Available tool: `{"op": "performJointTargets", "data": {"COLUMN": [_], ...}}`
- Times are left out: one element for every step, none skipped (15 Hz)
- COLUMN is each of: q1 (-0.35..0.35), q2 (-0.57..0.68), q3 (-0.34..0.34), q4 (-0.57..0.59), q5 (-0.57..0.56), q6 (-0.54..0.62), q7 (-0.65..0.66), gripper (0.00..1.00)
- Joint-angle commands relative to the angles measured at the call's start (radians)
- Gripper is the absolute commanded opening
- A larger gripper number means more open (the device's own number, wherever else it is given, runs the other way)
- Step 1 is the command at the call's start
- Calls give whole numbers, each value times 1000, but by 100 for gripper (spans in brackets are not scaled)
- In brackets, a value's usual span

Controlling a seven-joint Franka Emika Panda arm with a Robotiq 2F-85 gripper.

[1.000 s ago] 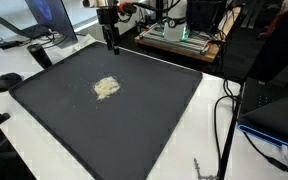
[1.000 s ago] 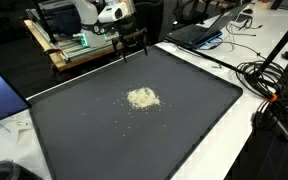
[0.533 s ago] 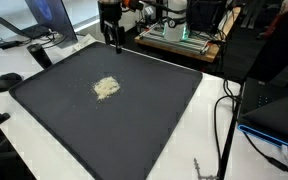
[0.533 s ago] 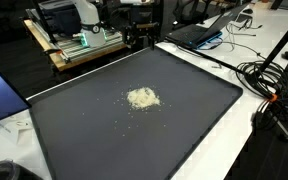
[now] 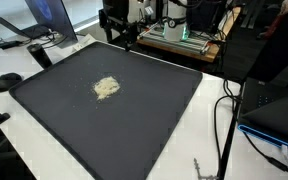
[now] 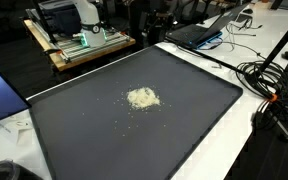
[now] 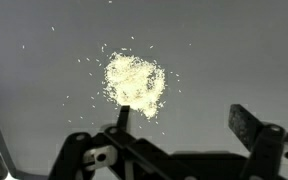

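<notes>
- One small pile of crumbs lies loose on the dark mat.
- Up above, the fingers hang spread wide, holding nothing, so nothing touches it.

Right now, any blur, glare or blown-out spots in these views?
Wrist view: crumb pile washed out to near white, grain soft; open pincer a dark silhouette along the bottom edge. In both exterior views: mat evenly lit, no glare, pile small but distinct.

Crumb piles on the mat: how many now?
1: a pale heap near the middle of the mat, loose grains scattered around it. No second pile shows in any view. Cropped corners could hide more.
</notes>
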Motion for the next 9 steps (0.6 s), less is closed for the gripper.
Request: {"op": "performJointTargets", "data": {"q1": [29,31,34,31,30,20,4,-5,-21], "q2": [146,182,217,257,294,327,357,386,411], "q3": [8,10,7,2,-5,-7,-10,-15,-19], "q4": [183,220,257,294,327,353,370,389,395], "q5": [-72,-72,-73,-74,-80,-57,-36,-31,-18], "q6": [-118,-128,-131,-120,-115,-102,-75,-57,-7], "q7": [-81,-130,-164,-204,-226,-263,-299,-320,-333], "gripper": [100,100,100,100,100,100,100,100,100]}}
